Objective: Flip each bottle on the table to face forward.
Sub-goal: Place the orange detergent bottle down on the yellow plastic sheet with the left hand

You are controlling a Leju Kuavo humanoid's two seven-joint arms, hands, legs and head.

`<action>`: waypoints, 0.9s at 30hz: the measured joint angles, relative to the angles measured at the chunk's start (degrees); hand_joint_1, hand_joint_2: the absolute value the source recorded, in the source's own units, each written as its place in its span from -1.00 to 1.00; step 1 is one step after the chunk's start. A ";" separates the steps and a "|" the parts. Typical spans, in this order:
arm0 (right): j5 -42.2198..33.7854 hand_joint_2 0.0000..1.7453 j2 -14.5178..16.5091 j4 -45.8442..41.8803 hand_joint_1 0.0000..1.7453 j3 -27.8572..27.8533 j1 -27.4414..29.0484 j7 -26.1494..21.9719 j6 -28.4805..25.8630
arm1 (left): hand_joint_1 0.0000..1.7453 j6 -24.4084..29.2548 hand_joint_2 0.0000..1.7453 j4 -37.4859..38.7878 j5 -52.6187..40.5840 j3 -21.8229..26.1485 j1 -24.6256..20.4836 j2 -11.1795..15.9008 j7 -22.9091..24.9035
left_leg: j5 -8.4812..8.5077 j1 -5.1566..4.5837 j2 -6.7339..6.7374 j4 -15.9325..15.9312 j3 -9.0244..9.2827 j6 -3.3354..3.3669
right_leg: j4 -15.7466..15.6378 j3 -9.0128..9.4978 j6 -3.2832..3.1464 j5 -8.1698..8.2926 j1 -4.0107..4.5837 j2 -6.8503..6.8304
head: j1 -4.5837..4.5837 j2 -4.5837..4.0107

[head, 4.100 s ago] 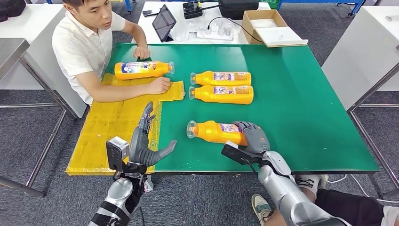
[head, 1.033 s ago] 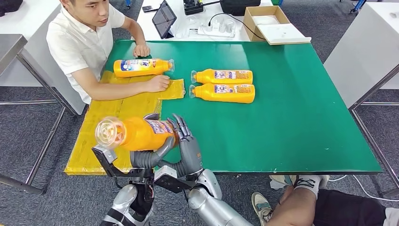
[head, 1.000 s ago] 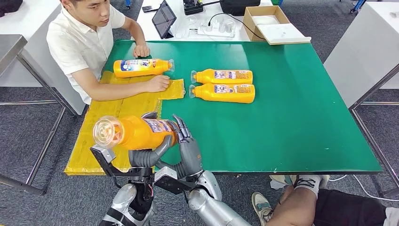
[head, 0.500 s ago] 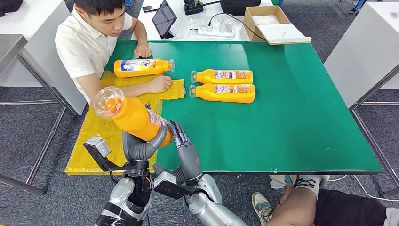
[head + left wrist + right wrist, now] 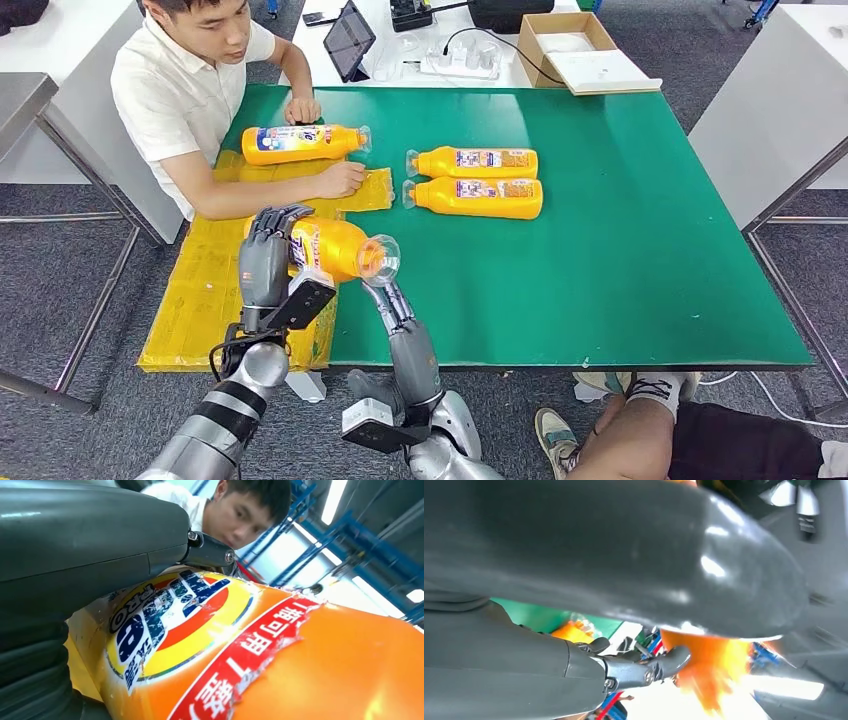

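Currently, the left hand (image 5: pixel 268 262) has its fingers (image 5: pixel 277 216) curled over the base end of the held bottle (image 5: pixel 335 250) and grips it clear of the table (image 5: pixel 620 250), left of frame centre, which judging by the task frees it to be turned. The right hand (image 5: pixel 392 305) holds nothing: its fingers are extended upward, their tips at or just under the clear cap (image 5: pixel 380 257), probably steadying; contact cannot be confirmed. The bottle is orange, cap toward the right. The left wrist view shows a torn round label (image 5: pixel 175 625) with a red strip. Three more bottles lie in the upper half: two side by side, one (image 5: pixel 300 144) beside the person's hand (image 5: pixel 340 179).
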 joint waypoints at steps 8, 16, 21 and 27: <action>-0.13 -1.00 -1.11 -7.45 -1.00 -4.32 4.03 0.02 0.38 | 1.00 -1.41 1.00 11.36 -21.69 1.31 -6.94 4.69 15.37 | 0.01 0.00 0.04 0.00 0.00 -0.01 | 0.01 0.00 0.00 0.00 0.00 0.00 | -0.01 0.00; 0.03 -1.00 -1.21 -9.00 -1.00 -5.14 4.73 0.04 0.87 | 1.00 -6.92 1.00 19.45 -21.20 2.93 -11.61 6.82 17.20 | 0.04 0.02 0.01 0.00 -0.02 -0.04 | 0.04 0.00 0.00 0.00 0.00 0.00 | 0.01 0.00; 0.02 -1.00 -1.21 -9.10 -1.00 -5.45 4.87 0.00 0.91 | 1.00 -8.99 1.00 21.70 -18.90 4.67 -12.95 7.26 16.47 | 0.04 0.01 -0.01 0.00 -0.02 -0.04 | 0.02 0.00 0.00 0.00 0.00 0.00 | 0.01 0.00; -0.01 -1.00 -1.21 -9.25 -1.00 -5.68 5.05 -0.02 1.05 | 1.00 -10.28 1.00 23.31 -19.86 5.11 -13.82 7.51 17.18 | 0.04 0.01 -0.01 0.00 -0.02 -0.04 | 0.03 0.00 0.00 0.00 0.00 0.00 | 0.01 0.00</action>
